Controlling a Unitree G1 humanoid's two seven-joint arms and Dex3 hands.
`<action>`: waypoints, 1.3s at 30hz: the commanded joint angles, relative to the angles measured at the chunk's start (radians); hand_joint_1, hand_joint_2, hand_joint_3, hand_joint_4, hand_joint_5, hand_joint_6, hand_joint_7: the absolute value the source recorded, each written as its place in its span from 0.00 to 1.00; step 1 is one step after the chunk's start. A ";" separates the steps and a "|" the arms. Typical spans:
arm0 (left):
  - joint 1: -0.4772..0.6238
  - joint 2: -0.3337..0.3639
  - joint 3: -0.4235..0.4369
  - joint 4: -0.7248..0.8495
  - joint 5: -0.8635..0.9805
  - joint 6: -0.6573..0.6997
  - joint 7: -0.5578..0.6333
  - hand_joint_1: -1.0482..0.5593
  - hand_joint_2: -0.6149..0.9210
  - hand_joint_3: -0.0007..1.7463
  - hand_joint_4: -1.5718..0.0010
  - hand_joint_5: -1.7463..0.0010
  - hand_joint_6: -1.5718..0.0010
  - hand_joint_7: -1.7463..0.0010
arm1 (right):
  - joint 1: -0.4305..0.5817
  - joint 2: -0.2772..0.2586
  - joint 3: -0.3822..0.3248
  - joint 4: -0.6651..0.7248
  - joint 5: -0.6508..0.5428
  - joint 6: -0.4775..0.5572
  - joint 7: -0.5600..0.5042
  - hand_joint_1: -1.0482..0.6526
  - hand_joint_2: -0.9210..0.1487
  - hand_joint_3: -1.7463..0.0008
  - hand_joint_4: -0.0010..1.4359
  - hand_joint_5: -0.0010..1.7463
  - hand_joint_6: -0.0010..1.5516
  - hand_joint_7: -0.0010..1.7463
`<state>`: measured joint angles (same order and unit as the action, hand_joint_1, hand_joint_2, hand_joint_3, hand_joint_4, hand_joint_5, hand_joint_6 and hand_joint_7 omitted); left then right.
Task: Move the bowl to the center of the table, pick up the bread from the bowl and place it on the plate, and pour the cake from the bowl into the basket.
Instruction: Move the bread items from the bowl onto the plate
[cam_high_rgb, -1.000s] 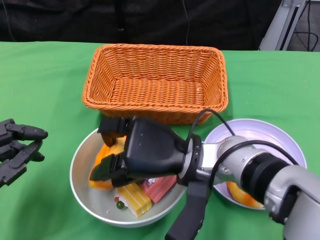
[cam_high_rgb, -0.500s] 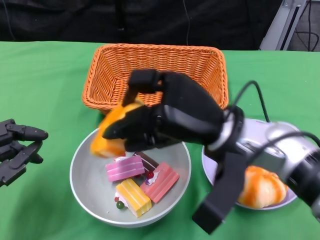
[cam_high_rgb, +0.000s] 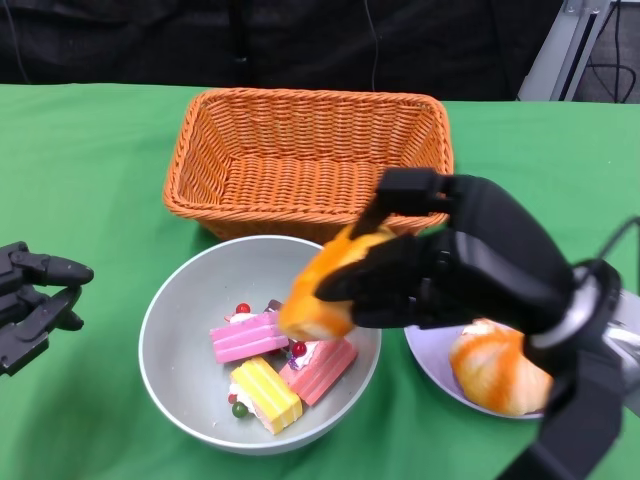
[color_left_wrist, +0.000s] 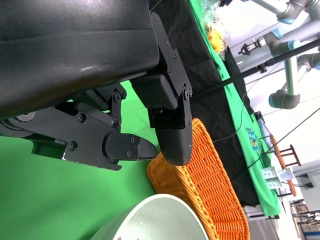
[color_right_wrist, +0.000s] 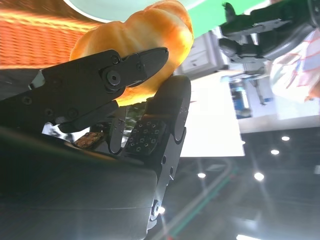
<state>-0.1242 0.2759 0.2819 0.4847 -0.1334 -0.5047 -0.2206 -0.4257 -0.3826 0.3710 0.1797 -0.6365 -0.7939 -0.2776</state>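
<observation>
My right hand (cam_high_rgb: 460, 265) grips an orange bread roll (cam_high_rgb: 322, 290) and holds it in the air over the right side of the grey bowl (cam_high_rgb: 175, 300). The same roll (color_right_wrist: 135, 35) shows between the black fingers (color_right_wrist: 107, 80) in the right wrist view. Several cake pieces, pink, yellow and red (cam_high_rgb: 275, 365), lie in the bowl. Another bread roll (cam_high_rgb: 497, 365) sits on the pale plate (cam_high_rgb: 430, 350) to the right of the bowl. The orange wicker basket (cam_high_rgb: 310, 160) stands behind the bowl. At the left edge my left hand (cam_high_rgb: 30, 300) hovers above the cloth holding nothing.
Green cloth covers the table (cam_high_rgb: 90, 160). The basket's front wall is close behind the bowl's rim. A metal stand leg (cam_high_rgb: 575, 45) rises beyond the far right corner. The left wrist view shows the basket (color_left_wrist: 200, 175) and the bowl's rim (color_left_wrist: 150, 220).
My right hand lifted the bread roll out of the bowl's left side and carried it rightward over the bowl towards the plate. The left hand stayed still.
</observation>
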 joint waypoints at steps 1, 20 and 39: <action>-0.012 0.031 0.003 0.030 0.007 -0.024 -0.005 0.60 0.99 0.16 0.47 0.29 0.38 0.58 | 0.062 -0.029 -0.066 -0.035 0.018 0.000 0.005 0.56 0.09 0.99 0.65 0.47 0.80 0.07; -0.042 0.060 0.019 0.116 -0.008 -0.057 -0.013 0.60 0.98 0.17 0.47 0.29 0.39 0.58 | 0.173 -0.055 -0.225 0.173 -0.104 0.053 -0.194 0.58 0.07 1.00 0.68 0.42 0.79 0.07; -0.033 0.060 0.018 0.111 -0.008 -0.059 -0.030 0.60 0.99 0.15 0.49 0.30 0.39 0.60 | -0.008 0.006 -0.086 0.624 -0.180 0.186 -0.438 0.56 0.12 1.00 0.69 0.40 0.78 0.05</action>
<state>-0.1624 0.3143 0.2960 0.5965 -0.1410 -0.5592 -0.2530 -0.4114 -0.3838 0.2809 0.7864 -0.8236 -0.6170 -0.6957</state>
